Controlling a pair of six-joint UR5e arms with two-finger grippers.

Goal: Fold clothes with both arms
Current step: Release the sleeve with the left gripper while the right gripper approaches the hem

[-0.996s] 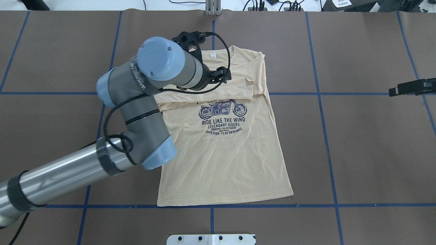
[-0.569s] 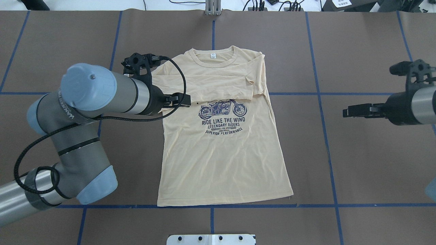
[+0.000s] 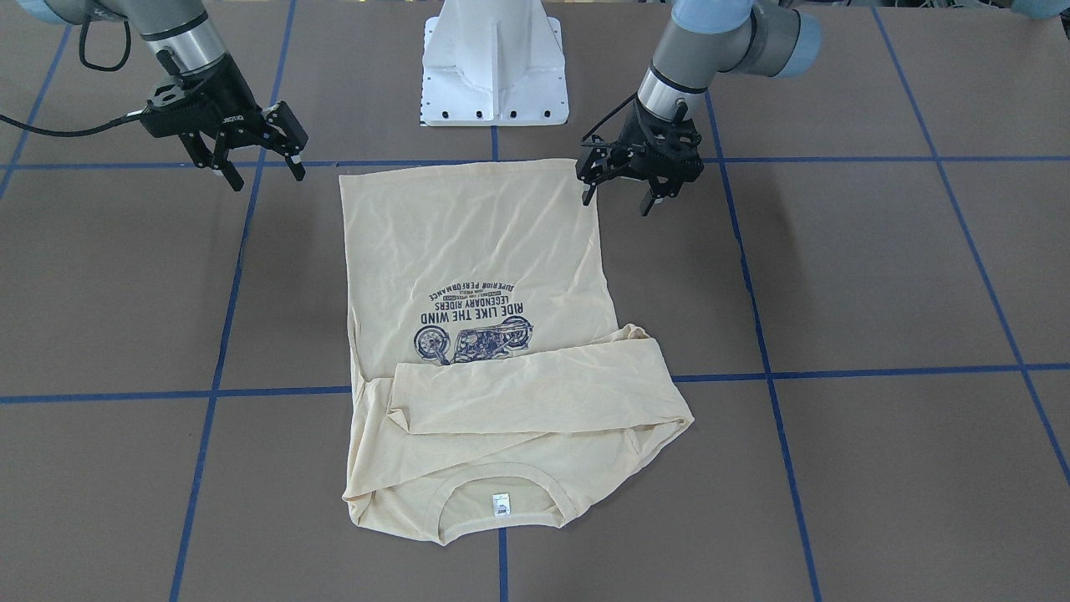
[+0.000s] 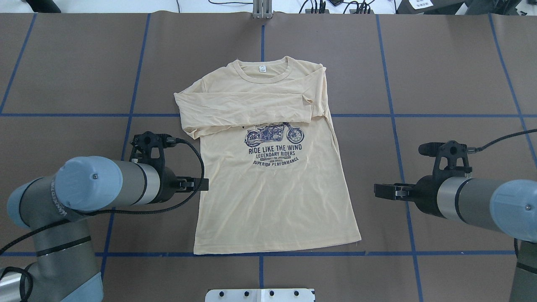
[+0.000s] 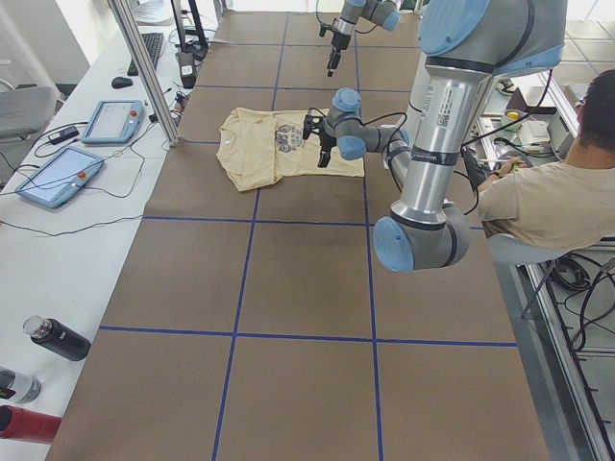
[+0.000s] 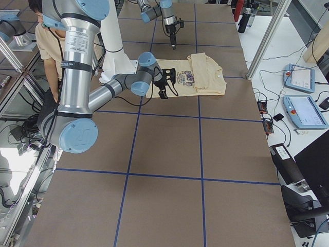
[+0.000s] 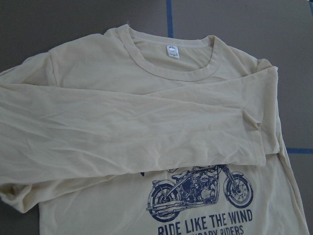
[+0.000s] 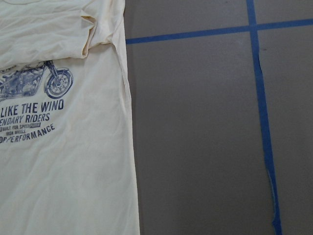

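Observation:
The cream long-sleeved T-shirt (image 4: pixel 272 197) lies flat, print side up, collar away from the robot. Both sleeves are folded across its chest above the navy motorcycle print (image 4: pixel 275 135). It also shows in the front view (image 3: pixel 476 276) and in both wrist views (image 7: pixel 146 127) (image 8: pixel 63 161). My left gripper (image 4: pixel 204 184) (image 3: pixel 615 203) is open and empty at the shirt's left side edge, near the lower body. My right gripper (image 4: pixel 376 191) (image 3: pixel 267 181) is open and empty, a short way off the shirt's right edge over the bare table.
The brown table cover (image 4: pixel 453 75) carries a grid of blue tape lines (image 4: pixel 402 115). The white robot pedestal (image 3: pixel 493 67) stands at the near edge. A person (image 5: pixel 548 197) sits beside the table behind the robot. Tablets (image 5: pixel 58 178) and bottles (image 5: pixel 58 338) lie on the side bench.
My left arm has drawn back from the shirt's shoulder toward the robot, along the left edge. The right arm has come in from the right toward the shirt's right side.

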